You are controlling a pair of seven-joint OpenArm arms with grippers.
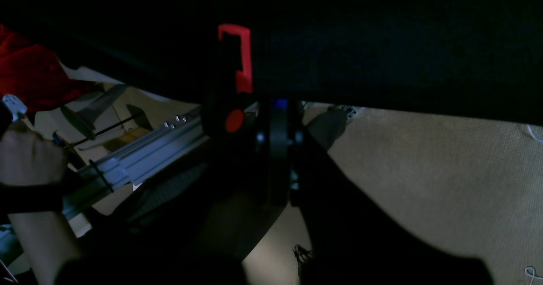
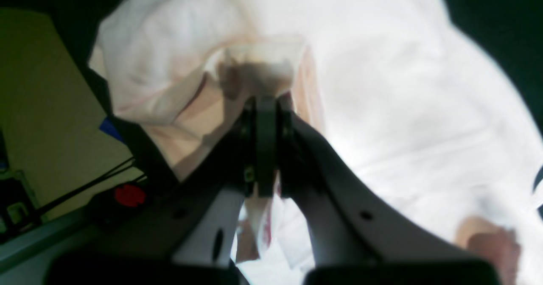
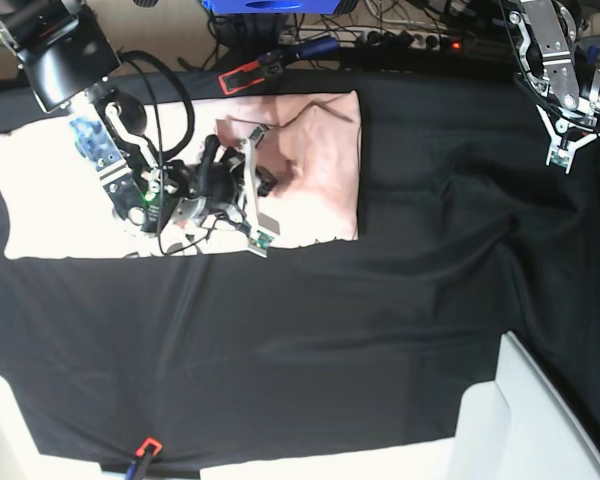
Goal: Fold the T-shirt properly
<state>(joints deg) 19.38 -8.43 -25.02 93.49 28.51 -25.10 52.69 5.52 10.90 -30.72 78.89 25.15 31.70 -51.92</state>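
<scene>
The right hand [image 2: 265, 107] is pinching a raised tuck of the T-shirt [image 3: 310, 165], its jaws closed on the pale pink cloth near the middle of the garment; in the right wrist view the fabric is bunching up just beyond the fingertips. The grip looks placed there so a layer can be lifted and carried over into a fold. The shirt is lying flat and long on the far left part of the desk [image 3: 380, 330], on its black cloth, with a brightly lit stretch running left and a pinker, shaded panel to the right of the hand. The right arm is lying across the shirt, hiding part of it, so the print there is hard to read.

The left hand [image 3: 565, 140] is hanging at the far right, well apart from the shirt, its jaws closed on nothing, seemingly parked out of the way.

Around the edges, a red-handled tool [image 3: 242, 77] is lying just beyond the shirt's far hem, and a white panel [image 3: 525, 420] is sitting at the near right corner. Neither is blocking the fold, in my judgement.
</scene>
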